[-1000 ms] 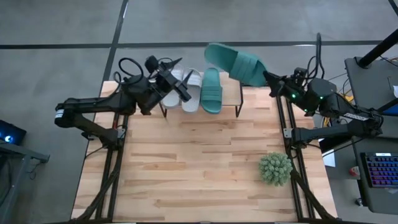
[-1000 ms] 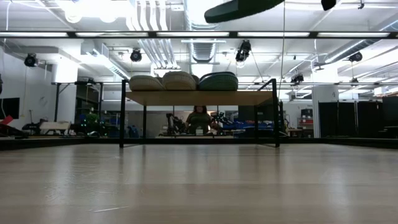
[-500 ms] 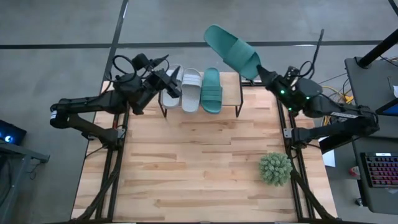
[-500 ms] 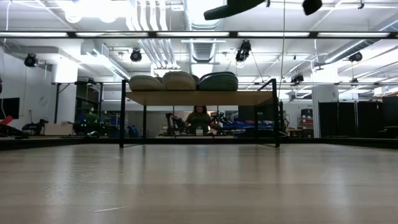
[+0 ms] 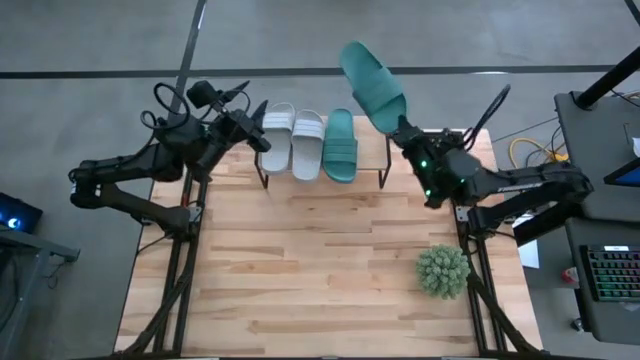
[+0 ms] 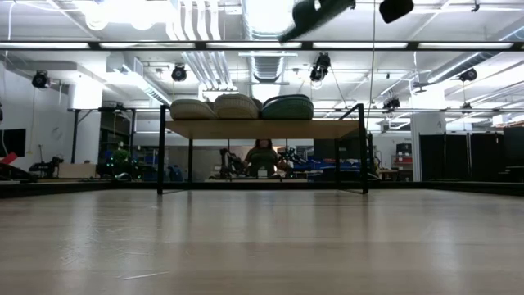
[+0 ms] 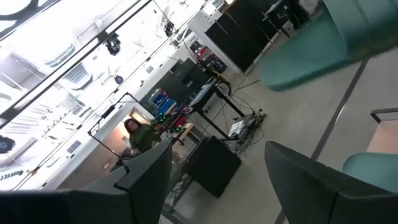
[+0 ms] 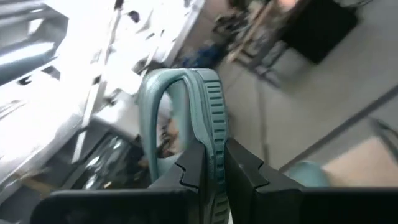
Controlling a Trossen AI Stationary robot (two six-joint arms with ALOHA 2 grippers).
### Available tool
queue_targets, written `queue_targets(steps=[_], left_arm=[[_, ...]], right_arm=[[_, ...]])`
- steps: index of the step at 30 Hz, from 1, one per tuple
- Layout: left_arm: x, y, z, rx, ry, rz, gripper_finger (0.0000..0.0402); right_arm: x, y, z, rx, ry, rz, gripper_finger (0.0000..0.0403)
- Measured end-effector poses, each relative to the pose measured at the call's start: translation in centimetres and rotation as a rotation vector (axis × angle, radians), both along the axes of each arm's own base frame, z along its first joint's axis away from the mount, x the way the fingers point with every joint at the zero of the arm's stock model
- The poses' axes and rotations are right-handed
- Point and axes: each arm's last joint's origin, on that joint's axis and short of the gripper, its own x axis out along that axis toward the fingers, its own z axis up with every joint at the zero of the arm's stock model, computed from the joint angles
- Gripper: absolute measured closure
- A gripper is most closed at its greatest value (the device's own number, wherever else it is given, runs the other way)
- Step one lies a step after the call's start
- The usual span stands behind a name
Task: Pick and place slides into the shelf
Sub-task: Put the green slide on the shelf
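The right end effector (image 5: 403, 128) pinches the fourth slide (image 5: 372, 84), a teal one, by its toe end, fingers pressed against the foam edge as the right wrist view shows. The slide juts up and away from the end effector, raised above the shelf (image 5: 378, 155) and its free right end.

The likely trouble is that narrow pinch: with most of the slide cantilevered beyond the fingers, it could pivot or slip out during the swing down. It is also tilted, so lowered as it is, it might catch the teal slide (image 5: 341, 145) already parked just beside the open slot, or land half off the shelf edge.

Count: four slides, two pale (image 5: 291, 140) and two teal; three lie side by side on the shelf, one is held. One shelf, and one plant ball (image 5: 442, 270) on the tabletop (image 5: 320, 260) near the right arm.

The left end effector (image 5: 250, 133) hovers spread and empty just beside the pale pair.
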Motion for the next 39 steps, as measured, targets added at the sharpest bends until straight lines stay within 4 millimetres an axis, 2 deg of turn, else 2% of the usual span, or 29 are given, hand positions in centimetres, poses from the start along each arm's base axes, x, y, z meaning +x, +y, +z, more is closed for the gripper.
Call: queue_targets(steps=[7, 13, 22, 31, 39], left_arm=[[-0.7, 0.0, 0.2, 0.0, 0.003, -0.002, 0.0159], [0.1, -0.1, -0.2, 0.006, 0.022, -0.058, 0.0159], [2.6, -0.7, -1.9, 0.002, 0.132, -0.368, 0.0159], [4.1, -0.5, -2.4, -0.257, -0.044, -0.742, 0.0159], [5.9, 2.0, -1.1, -0.563, -0.115, -0.985, 0.0159]], right_arm=[[1.0, 3.1, -1.4, 0.066, -0.023, -0.07, 0.0375], [1.6, 5.3, -2.4, 0.105, -0.088, -0.067, 0.0375], [2.9, 6.0, -3.9, 0.115, -0.114, -0.056, 0.0375], [2.6, 6.4, -3.6, 0.103, -0.076, -0.041, 0.0375], [2.4, 6.8, -3.6, 0.097, -0.057, -0.025, 0.0375]])
